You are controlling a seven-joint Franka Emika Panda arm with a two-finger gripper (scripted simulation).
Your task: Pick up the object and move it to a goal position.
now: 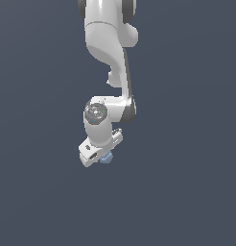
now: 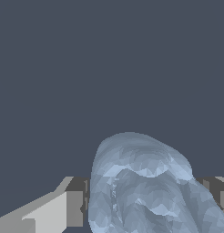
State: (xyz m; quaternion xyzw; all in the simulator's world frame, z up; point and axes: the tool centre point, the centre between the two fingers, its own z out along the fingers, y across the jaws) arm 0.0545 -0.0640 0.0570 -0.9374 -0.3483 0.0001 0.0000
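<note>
Here, the object (image 1: pixel 107 158) is a small, pale grey-blue ball with a lumpy, berry-like surface; in the wrist view the object (image 2: pixel 143 186) fills the space between the two fingers of the claw. Judged from its size against the claw, it is probably light, and the faceted bumps suggest a stiff body that may roll or twist if pinched off-centre. The best hold is likely across its widest girth, with the pads seated on opposing bumps rather than on a slope.

In the exterior view the ball shows just below the white claw (image 1: pixel 101 154), at about 5 o'clock from the claw's body, peeping out from under it. A grey finger (image 2: pixel 76 207) stands beside the ball on one side and a second finger (image 2: pixel 218 193) on the other; each appears close to or touching it, but contact is not clear. Whether the claw is clenched on the ball or merely straddling it cannot be told. No tabletop edge or goal marker is distinguishable against the uniform dark ground.
</note>
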